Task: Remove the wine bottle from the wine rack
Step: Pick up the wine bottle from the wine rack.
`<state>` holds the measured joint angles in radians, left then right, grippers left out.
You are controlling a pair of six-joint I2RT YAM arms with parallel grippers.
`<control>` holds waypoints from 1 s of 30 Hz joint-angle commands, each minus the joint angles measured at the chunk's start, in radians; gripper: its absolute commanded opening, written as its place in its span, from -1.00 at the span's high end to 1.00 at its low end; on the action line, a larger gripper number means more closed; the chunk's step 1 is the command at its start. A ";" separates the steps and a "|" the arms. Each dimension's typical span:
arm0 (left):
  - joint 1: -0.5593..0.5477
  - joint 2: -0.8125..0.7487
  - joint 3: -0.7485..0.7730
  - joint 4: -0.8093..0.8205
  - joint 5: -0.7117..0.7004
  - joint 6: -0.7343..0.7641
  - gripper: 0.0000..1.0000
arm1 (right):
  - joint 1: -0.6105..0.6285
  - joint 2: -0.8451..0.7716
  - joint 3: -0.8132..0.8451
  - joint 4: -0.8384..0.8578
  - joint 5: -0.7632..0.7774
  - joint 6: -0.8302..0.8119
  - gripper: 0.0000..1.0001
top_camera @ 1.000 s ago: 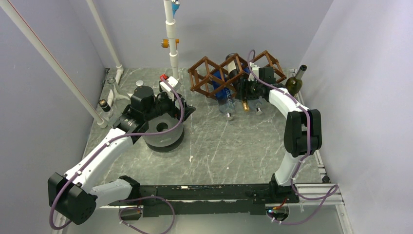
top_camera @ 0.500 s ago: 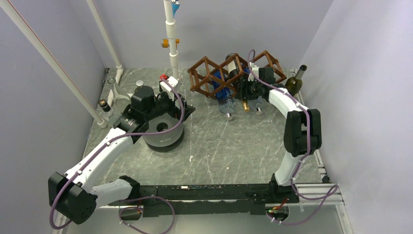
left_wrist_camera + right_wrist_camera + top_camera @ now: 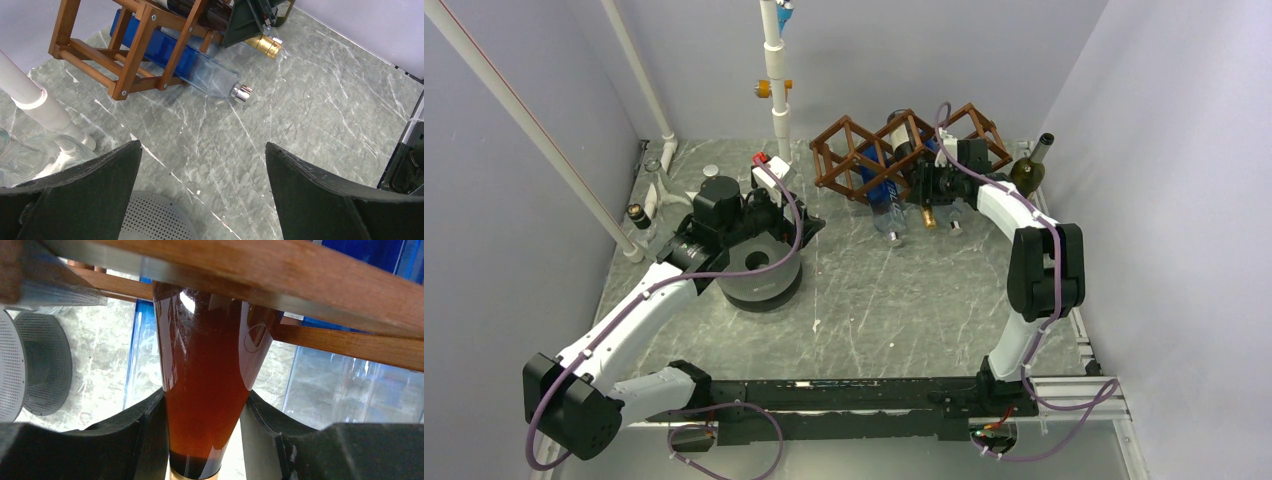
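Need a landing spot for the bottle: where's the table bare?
Bare: grey marble table middle, between the grey perforated drum and the right arm. Crowded: before the brown wooden wine rack, by the blue glass bottle and amber wine bottle.

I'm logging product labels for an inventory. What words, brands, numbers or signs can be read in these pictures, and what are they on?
No text can be read in any view.
Blue bottle: no lettering shows.
Amber wine bottle: only bare glass shows, no label in view.
Green bottle by the right wall: too small to tell.
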<state>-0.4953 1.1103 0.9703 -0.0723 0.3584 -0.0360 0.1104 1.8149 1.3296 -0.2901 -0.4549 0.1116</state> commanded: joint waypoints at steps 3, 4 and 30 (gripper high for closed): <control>-0.005 -0.008 0.005 0.022 -0.004 0.021 -0.99 | -0.025 -0.082 -0.048 0.062 -0.094 0.017 1.00; -0.005 -0.009 0.005 0.022 -0.004 0.021 -0.99 | -0.029 -0.096 -0.060 0.071 -0.102 0.021 1.00; -0.005 -0.004 0.002 0.021 -0.010 0.024 -0.99 | -0.082 -0.337 -0.386 0.308 -0.219 0.090 1.00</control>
<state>-0.4953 1.1103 0.9703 -0.0723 0.3496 -0.0216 0.0383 1.5379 0.9596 -0.0788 -0.6037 0.1932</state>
